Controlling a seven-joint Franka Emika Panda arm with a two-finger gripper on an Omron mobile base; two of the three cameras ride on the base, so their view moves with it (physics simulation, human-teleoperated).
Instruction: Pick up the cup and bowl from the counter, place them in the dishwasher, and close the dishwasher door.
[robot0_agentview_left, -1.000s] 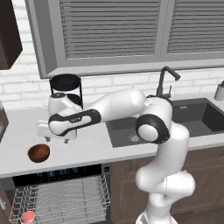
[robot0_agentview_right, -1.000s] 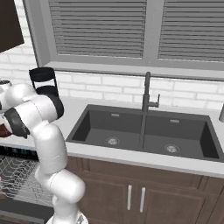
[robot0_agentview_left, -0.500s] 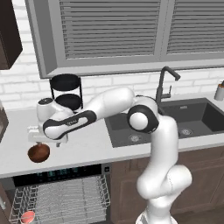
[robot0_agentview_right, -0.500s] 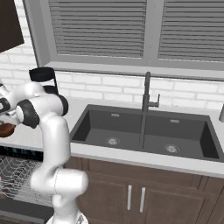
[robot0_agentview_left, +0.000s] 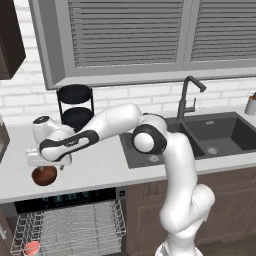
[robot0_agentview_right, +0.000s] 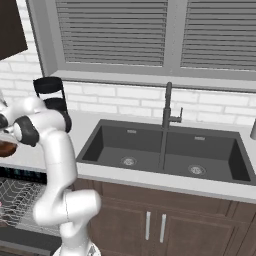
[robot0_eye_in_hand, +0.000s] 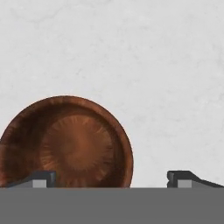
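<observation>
- There is one bowl (robot0_agentview_left: 44, 175). It is round and reddish-brown, and it sits on the counter (robot0_agentview_left: 100, 170) near the front edge, over on the far left.
- In the hand view the bowl (robot0_eye_in_hand: 66, 142) is seen from above, low and to the left, with bare pale counter (robot0_eye_in_hand: 131, 52) all around it.
- There is one gripper (robot0_agentview_left: 46, 161). It hangs just above the bowl, at the end of the long white arm (robot0_agentview_left: 125, 125) that reaches left over the counter.
- The gripper's two fingers (robot0_eye_in_hand: 41, 178) are spread wide apart and hold nothing (one tip is over the bowl's near rim, the other is over bare counter).
- There is one dishwasher (robot0_agentview_left: 65, 200) under the counter, right below the bowl. Its black strip with teal lights shows at the top.
- One silver wire rack (robot0_agentview_left: 70, 227) is pulled out of it.
- One small thing with a red top, which looks like the cup (robot0_agentview_left: 31, 247), sits in the rack's front left corner.
- There is one dark sink (robot0_agentview_right: 165, 152) with two basins, set in the counter to the right of the arm.
- One dark tap (robot0_agentview_right: 167, 117) stands behind the sink.
- One black stand (robot0_agentview_left: 75, 107) with round trays is at the back by the wall (two trays can be seen).
- Brown wooden cabinets (robot0_agentview_right: 165, 220) are under the sink.
</observation>
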